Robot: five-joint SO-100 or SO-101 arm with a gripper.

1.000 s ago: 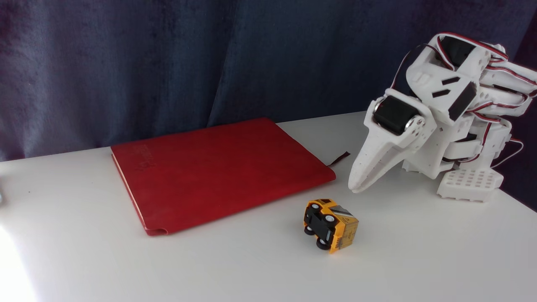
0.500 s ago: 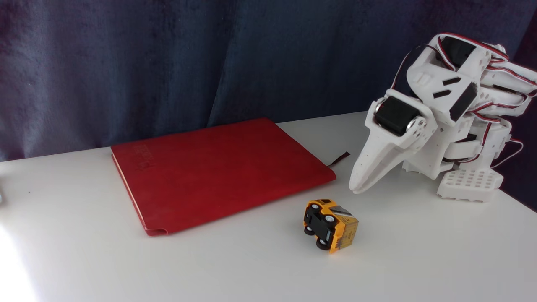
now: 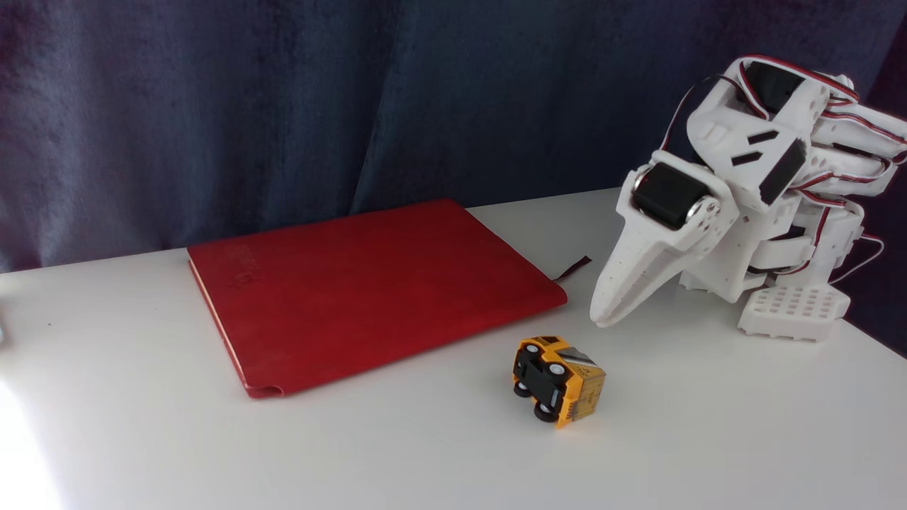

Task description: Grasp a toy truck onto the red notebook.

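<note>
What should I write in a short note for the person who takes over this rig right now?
Claw: shut, holding nothing, tip low over the table, to the right of the notebook's corner and behind the truck in the fixed view.
Toy truck: lying on its side on the table, wheels facing the camera, in front of the notebook's right corner, apart from it.
Red notebook: flat and closed, nothing on it.
Done: nothing yet.
Left: open the claw, grasp the truck, put it on the notebook.
</note>
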